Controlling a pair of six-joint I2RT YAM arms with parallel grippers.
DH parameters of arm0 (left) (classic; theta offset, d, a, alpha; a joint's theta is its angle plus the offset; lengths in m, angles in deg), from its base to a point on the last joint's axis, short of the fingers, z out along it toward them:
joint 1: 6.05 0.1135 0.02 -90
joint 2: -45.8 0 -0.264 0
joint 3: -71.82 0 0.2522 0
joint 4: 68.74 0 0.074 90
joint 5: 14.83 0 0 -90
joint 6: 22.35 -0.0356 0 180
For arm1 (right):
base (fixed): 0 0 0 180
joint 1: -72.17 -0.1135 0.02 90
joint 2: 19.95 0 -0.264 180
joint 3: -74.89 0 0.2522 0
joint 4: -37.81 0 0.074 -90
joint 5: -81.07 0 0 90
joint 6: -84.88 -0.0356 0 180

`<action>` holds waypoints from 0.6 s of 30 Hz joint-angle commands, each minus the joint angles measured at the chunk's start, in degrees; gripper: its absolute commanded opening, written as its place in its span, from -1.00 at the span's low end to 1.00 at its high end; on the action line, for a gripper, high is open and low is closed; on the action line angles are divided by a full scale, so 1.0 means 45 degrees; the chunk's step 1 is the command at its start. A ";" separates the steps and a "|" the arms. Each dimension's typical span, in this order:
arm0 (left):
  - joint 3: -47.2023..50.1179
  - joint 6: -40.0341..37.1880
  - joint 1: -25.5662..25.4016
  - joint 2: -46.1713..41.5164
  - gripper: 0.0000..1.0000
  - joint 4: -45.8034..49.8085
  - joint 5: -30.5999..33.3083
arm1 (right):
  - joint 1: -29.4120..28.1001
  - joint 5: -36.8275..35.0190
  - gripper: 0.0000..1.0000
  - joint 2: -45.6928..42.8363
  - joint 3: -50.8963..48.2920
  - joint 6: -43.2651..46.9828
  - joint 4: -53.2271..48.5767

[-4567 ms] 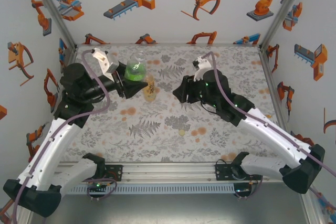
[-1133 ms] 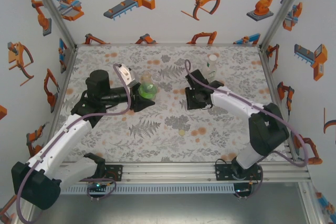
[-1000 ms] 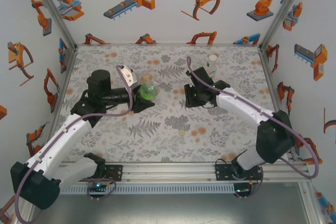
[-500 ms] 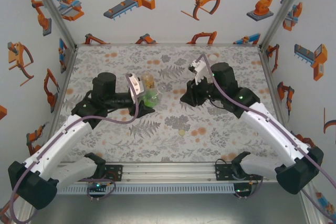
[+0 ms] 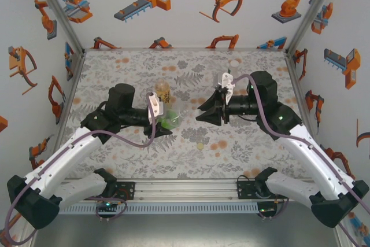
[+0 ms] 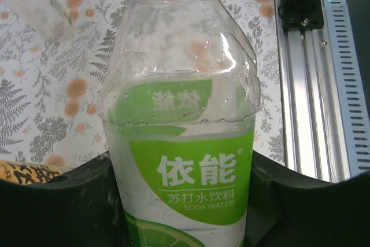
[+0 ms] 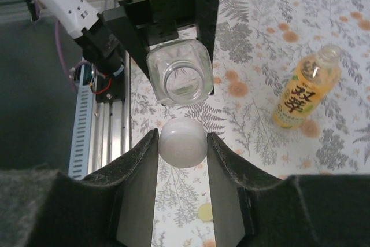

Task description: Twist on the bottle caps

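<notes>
Clear plastic with a green label, the green bottle [image 6: 182, 114] is pinched between the two fingers of the left gripper [image 5: 167, 121]. It is held off the table [image 5: 115, 67] near its middle, tipped so that its open mouth faces the right arm. The right gripper [image 7: 182, 148] is pressed onto the whitish cap [image 7: 182, 142], one finger on each side, and holds it just in front of that mouth. In the right wrist view a thin strip of table shows between cap and bottle. The amber bottle [image 5: 163, 91] stands upright and open-necked on the table, just beyond the left gripper toward the far edge. The yellowish cap [image 5: 200, 145] lies flat on the table between the two arms, closer to the near edge.
</notes>
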 commanded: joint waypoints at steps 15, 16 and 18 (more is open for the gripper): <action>-0.0768 -0.1519 -0.0809 0.0474 -1.00 0.1596 -0.0590 | -0.0780 0.1451 -0.83 0.0571 0.0743 0.2936 -0.1044; -0.0832 -0.1563 -0.0823 0.0531 -1.00 0.1726 -0.0566 | -0.0848 0.1421 -0.83 0.0635 0.0763 0.2937 -0.1018; -0.0942 -0.1659 -0.0892 0.0640 -1.00 0.1924 -0.0573 | -0.0925 0.1370 -0.84 0.0734 0.0779 0.2953 -0.0957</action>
